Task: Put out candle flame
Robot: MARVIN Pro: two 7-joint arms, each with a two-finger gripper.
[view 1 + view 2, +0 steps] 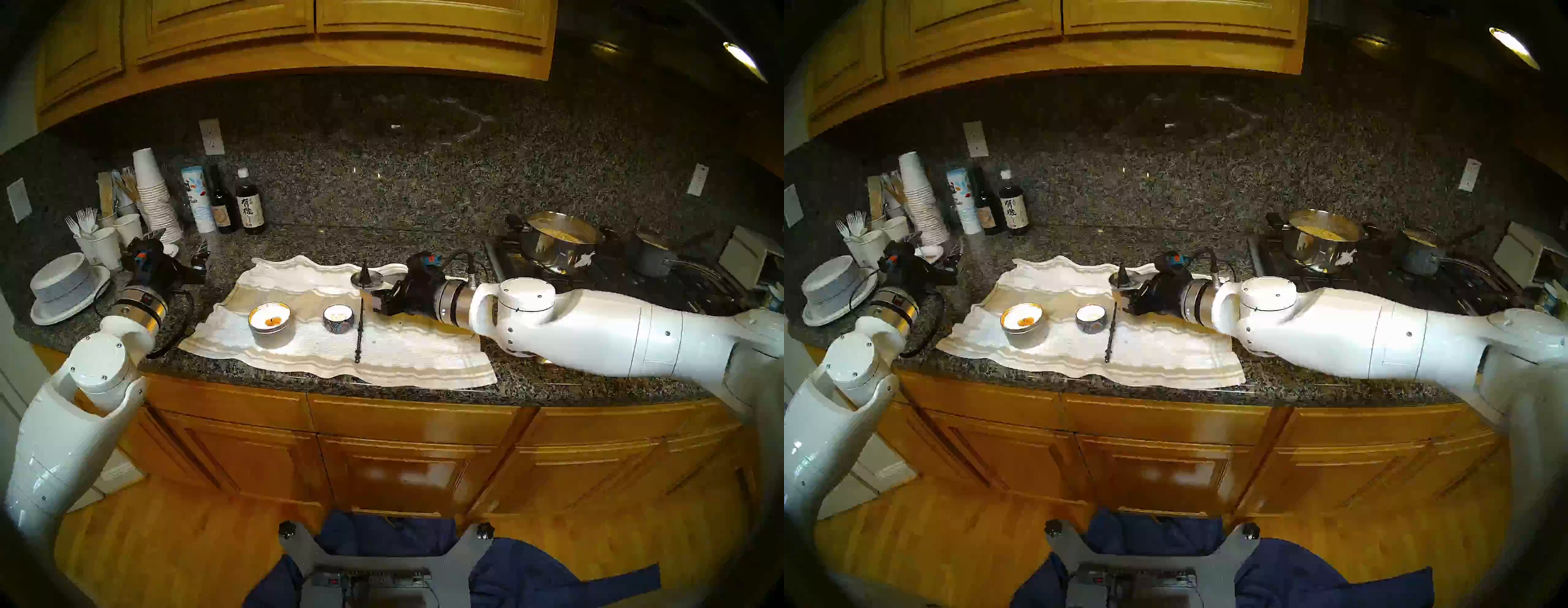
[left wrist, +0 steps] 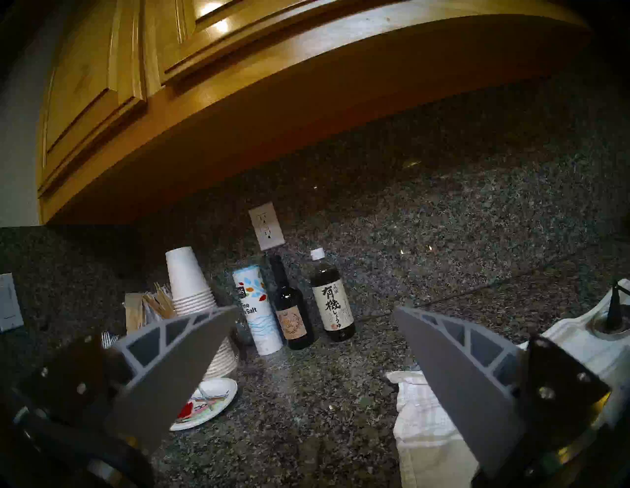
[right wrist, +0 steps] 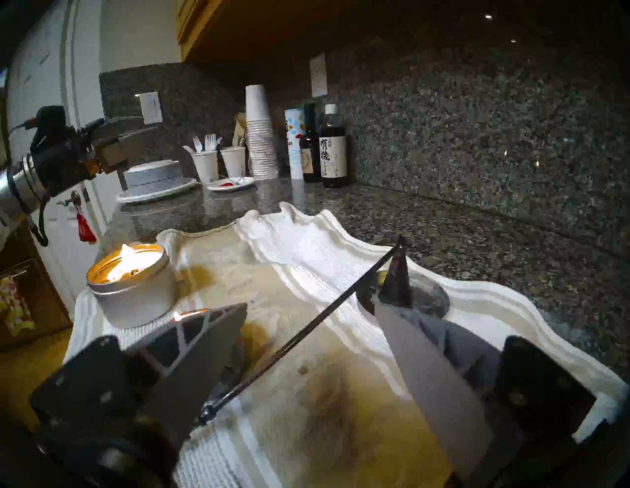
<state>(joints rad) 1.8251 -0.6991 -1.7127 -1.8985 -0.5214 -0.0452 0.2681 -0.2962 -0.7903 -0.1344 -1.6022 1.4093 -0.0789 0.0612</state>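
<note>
1. My right tool (image 3: 306,344) has its fingers set wide on either side of the candle snuffer's thin black handle (image 3: 300,323), not yet gripping it. If I close off-centre, one finger may push the rod sideways and roll it away across the towel (image 1: 403,348).
2. The snuffer's cone (image 1: 365,271) rests in a small metal dish (image 1: 375,280) at the far end of the handle. A tilted lift, I judge, could drag the cone against the dish and tip or slide it.
3. The lit tin candle (image 3: 131,283) stands on the towel to the left, its flame (image 3: 124,250) plainly burning. The towel is rumpled; snagging a fold with a fingertip could tug the tin and spill hot wax.
4. A smaller patterned candle (image 1: 338,318) sits just left of the handle, between it and the burning one. Swinging the long rod low risks knocking it.
5. A loose grip near one end would let the cone droop and miss the flame.
6. My left tool (image 2: 310,344) hangs wide and empty over the surface (image 1: 424,212) near the bottles, well apart from all this.
</note>
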